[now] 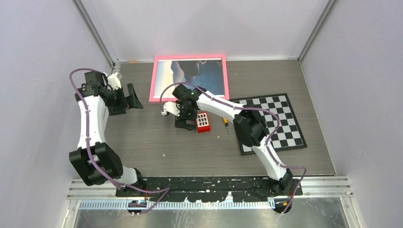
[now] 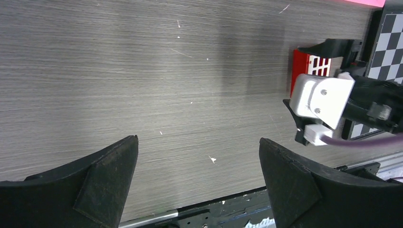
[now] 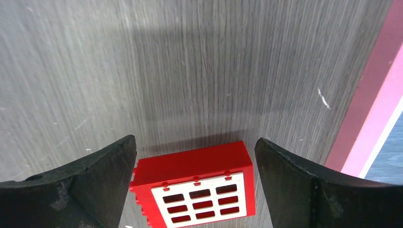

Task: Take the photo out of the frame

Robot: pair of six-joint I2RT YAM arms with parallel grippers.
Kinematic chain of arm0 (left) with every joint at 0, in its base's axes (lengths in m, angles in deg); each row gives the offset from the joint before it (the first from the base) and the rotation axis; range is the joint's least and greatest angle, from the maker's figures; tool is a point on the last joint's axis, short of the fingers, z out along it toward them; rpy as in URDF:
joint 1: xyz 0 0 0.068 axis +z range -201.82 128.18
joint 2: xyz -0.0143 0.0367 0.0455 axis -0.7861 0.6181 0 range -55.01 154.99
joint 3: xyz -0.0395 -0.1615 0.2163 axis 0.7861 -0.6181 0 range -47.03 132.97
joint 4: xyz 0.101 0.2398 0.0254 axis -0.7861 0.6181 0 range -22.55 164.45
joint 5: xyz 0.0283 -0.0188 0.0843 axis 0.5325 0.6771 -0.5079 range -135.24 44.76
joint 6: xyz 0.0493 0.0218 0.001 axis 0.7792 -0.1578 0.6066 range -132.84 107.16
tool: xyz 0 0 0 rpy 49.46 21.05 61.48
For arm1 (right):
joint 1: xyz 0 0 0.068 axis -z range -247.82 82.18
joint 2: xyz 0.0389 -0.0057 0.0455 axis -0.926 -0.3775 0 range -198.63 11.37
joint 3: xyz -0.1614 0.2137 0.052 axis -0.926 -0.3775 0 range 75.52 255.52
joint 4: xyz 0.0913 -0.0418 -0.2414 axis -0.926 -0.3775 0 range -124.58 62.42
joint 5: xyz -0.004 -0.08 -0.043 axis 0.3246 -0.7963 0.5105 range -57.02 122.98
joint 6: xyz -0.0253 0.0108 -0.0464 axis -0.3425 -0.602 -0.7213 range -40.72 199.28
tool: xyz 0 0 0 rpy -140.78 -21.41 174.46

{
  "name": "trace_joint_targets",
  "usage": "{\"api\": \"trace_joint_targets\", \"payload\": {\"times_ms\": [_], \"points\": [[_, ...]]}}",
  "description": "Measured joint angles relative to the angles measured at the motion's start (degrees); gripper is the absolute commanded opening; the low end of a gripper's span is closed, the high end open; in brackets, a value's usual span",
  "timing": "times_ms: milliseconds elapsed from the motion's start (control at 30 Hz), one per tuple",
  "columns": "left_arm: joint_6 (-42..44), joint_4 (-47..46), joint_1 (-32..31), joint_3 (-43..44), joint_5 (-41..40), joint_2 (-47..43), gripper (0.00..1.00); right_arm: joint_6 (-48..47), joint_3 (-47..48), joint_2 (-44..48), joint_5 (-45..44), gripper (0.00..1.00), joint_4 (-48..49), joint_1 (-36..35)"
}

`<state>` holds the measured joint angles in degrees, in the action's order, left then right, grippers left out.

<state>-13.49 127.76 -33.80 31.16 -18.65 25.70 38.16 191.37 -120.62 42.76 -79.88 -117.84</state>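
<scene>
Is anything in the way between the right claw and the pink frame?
No. Only bare table shows between the right gripper and the frame. The red block lies between its open fingers, off to the side of that path.

A: Is everything lit evenly here?
B: Pretty much, soft light is thrown from overhead. Faint shadows are cast on the table point(image 3: 190, 71), and the frame point(image 1: 190, 57) border is blown out a bit.

The top camera looks down over the whole surface point(image 1: 157, 137); both wrist cameras look closely down at it, sharing the red block point(image 3: 195, 185).
</scene>
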Motion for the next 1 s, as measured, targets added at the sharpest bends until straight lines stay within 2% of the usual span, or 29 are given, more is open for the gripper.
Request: {"api": "trace_joint_targets", "payload": {"times_ms": [333, 500, 700, 1000], "points": [[0.0, 0.2, 0.0, 0.5, 0.1, 0.4, 1.00, -6.7, -3.7, -1.0, -5.8, 0.80, -0.1, 1.1], [0.9, 0.1, 0.0, 2.3, 0.5, 2.3, 1.00, -8.4, -7.0, 0.7, -5.9, 0.79, -1.5, 3.1], [1.4, 0.1, -1.0, 2.4, 0.5, 3.2, 1.00, -9.9, -12.9, 4.1, -6.2, 0.78, -3.4, 9.3], [3.5, -0.2, -5.1, 2.4, 0.3, 4.0, 1.00, -10.6, -15.9, 5.7, -6.5, 0.76, -4.3, 16.3]]}}
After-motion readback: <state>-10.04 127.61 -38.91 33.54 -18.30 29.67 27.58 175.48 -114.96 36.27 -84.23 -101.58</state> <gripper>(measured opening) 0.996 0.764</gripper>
